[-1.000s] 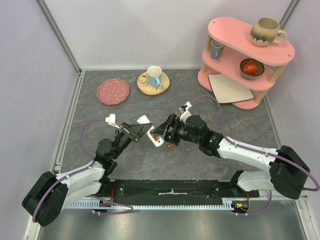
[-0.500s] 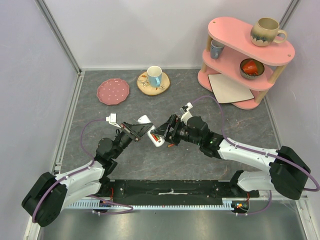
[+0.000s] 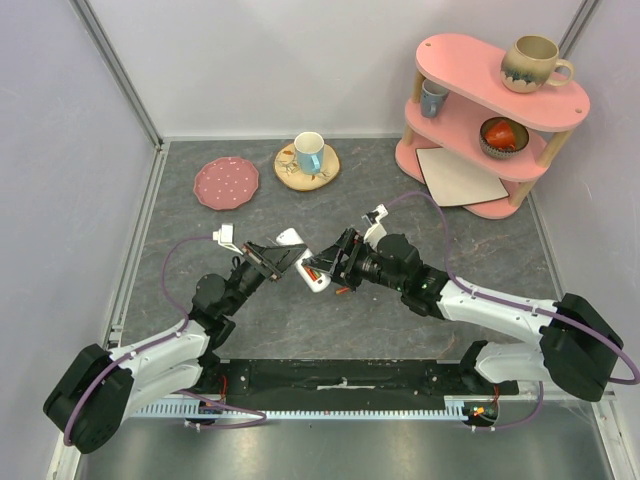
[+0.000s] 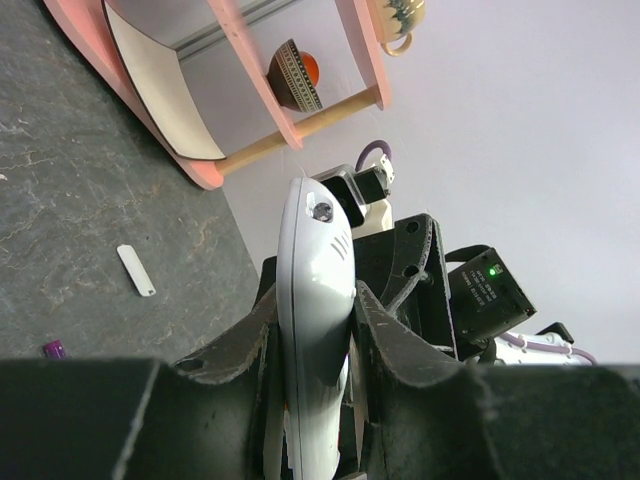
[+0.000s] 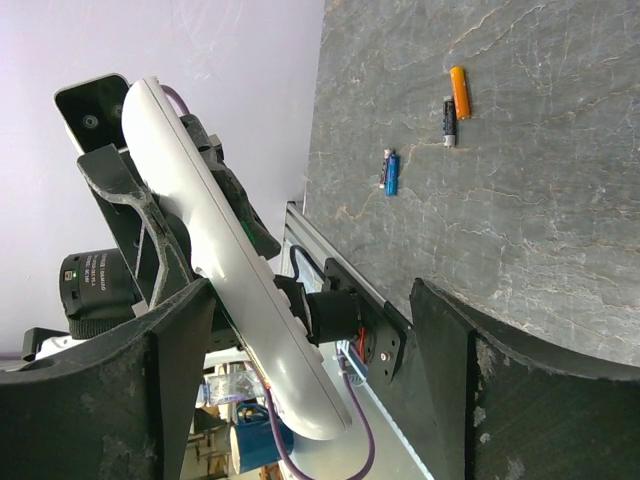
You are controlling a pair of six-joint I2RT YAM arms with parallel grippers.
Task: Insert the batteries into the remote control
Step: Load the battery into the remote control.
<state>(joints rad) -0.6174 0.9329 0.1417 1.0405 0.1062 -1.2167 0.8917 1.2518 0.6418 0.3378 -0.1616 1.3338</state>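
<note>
White, glossy, slim: logged remote (image 4: pixel 312 240) as a rounded plastic slab, back bowed, with one small round dot and short slots near its tip. Found it edge-on and off the table (image 3: pixel 180 215), clamped at mid-length by left gripper (image 4: pixel 315 305), black matte fingers (image 4: pixel 245 345) pressed flat on both faces, jaws narrow. Saw free end reaching toward right gripper (image 5: pixel 312 300). Recorded right jaws as spread wide, holding nothing. Placed one end of remote between them, close beside one finger (image 5: pixel 175 390) and well apart from the other. Could not tell whether that near finger touched it. Noted table as dark grey, stone-veined, matte. Counted four batteries (image 5: pixel 390 172) lying loose on it in right wrist view: thin cylinders, one orange, two dark, one blue, near each other and apart from both grippers. Spotted a purple one at frame edge in left wrist view, plus a flat white strip (image 4: pixel 136 270) on the table beyond.
</note>
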